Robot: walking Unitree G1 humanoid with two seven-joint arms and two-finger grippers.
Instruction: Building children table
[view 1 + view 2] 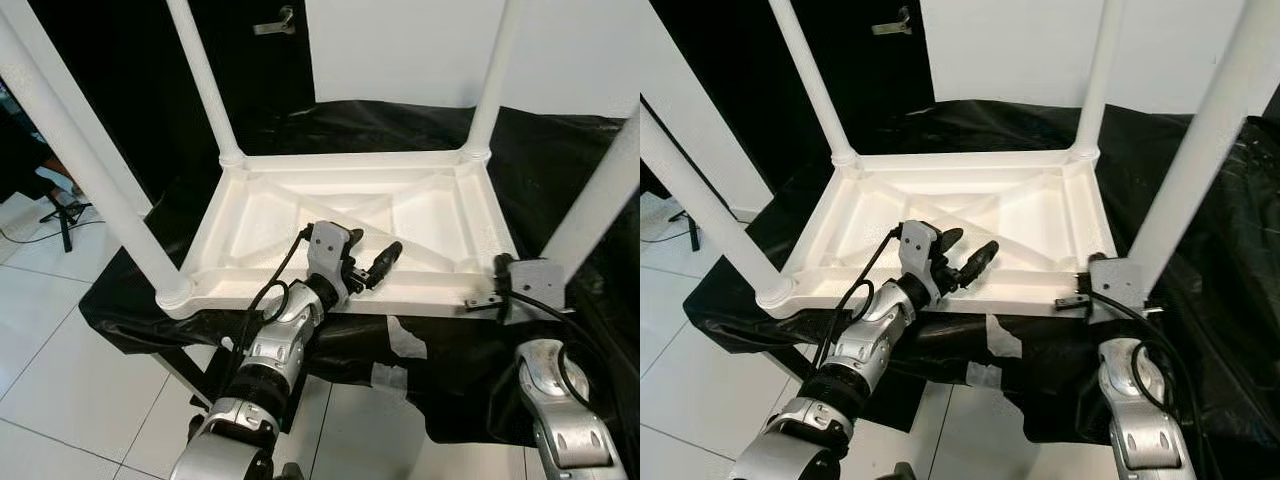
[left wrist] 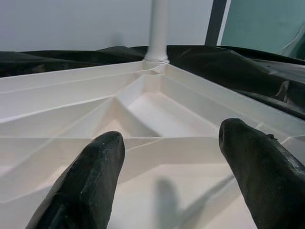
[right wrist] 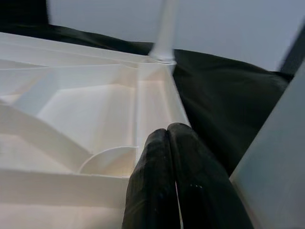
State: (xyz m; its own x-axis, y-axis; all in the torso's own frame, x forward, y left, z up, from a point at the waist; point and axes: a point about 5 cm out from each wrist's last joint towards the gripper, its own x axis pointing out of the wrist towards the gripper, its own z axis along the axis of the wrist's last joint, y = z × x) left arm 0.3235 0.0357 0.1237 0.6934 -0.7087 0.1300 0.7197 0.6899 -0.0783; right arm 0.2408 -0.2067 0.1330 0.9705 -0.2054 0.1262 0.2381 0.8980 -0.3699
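no readable text, labels, brands or numbers anywhere.

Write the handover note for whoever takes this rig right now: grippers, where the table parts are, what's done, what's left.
Left gripper: open, empty, over the near edge of the upside-down white plastic tabletop.
Right gripper: shut, empty, at the tabletop's near right corner, beside the near right white tube leg.
The tabletop lies underside up on a black plastic sheet covering its support.
Done: all four legs stand in the corner sockets: near left leg, far left leg, far right leg, and the near right one.
Left: how firmly each leg is seated cannot be told; probably check that, then turn the table onto its legs.
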